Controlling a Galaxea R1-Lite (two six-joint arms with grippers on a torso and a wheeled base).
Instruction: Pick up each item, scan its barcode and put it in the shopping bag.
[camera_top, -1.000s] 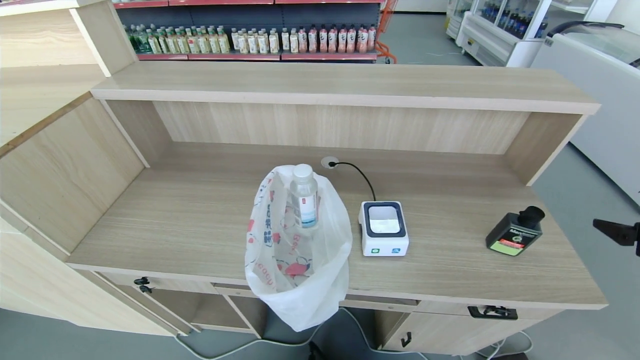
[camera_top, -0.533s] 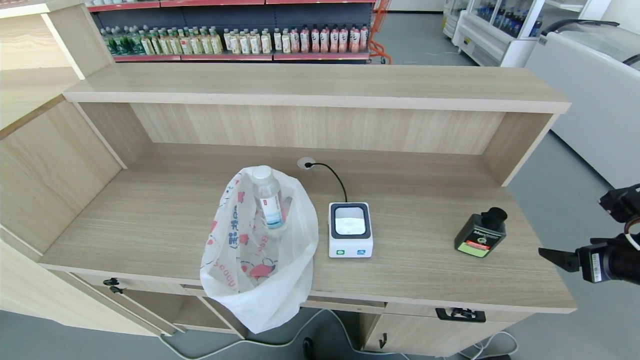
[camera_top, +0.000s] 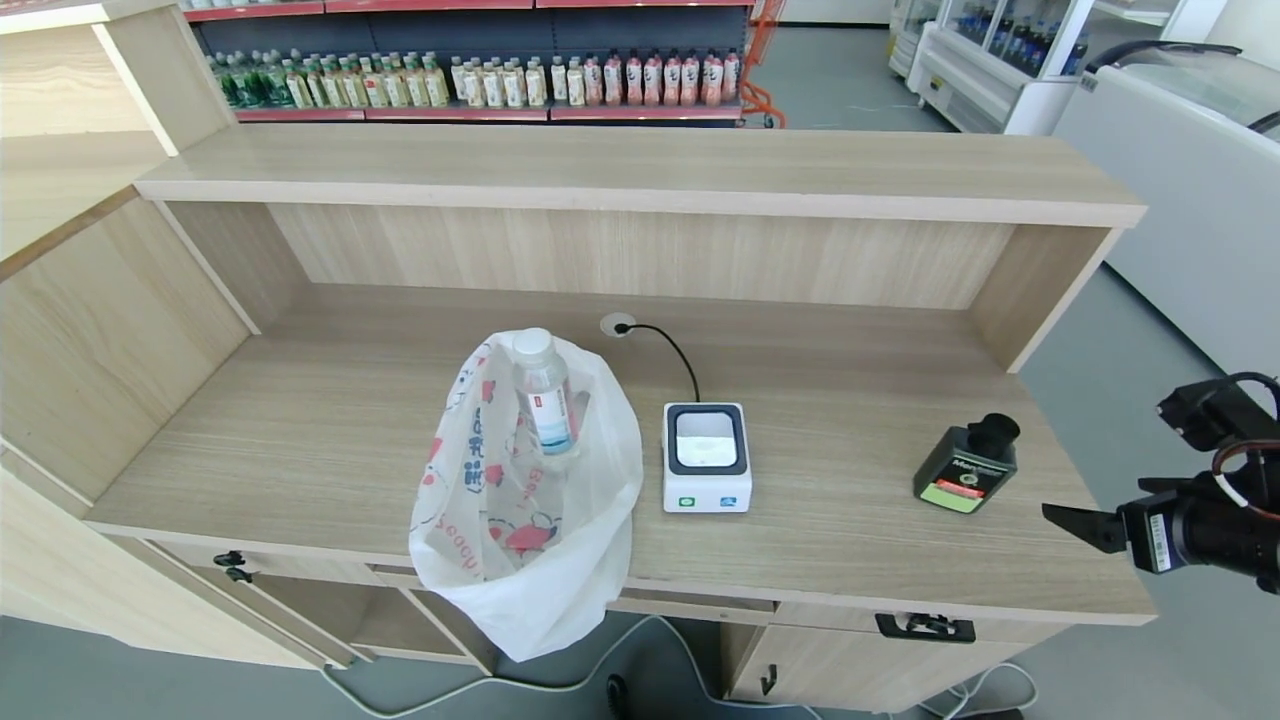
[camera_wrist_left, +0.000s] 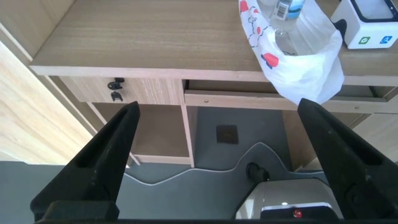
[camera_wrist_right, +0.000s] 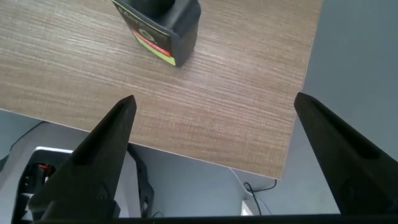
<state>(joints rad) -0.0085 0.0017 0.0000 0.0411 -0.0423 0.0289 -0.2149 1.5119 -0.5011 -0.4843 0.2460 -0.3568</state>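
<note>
Black bottle (camera_top: 965, 468) resting on worktop (camera_top: 850, 390), 3 o'clock of scanner (camera_top: 706, 457); bag (camera_top: 520, 545), holding water bottle (camera_top: 546, 402), at 9 o'clock. Right tool (camera_wrist_right: 214, 155) hovering at black bottle's 4 o'clock, spread apart; left tool (camera_wrist_left: 217, 162) spread apart.

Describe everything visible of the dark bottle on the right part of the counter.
The dark bottle is squat and boxy, black, plastic-looking, with a thick black cap on a short neck. Its front label has a red band above a light green one. It seems to stand upright on the wooden counter, near the right end, apart from the scanner, label toward the robot. Only the counter touches it; the open right gripper hangs at the counter's edge, short of it.
</note>
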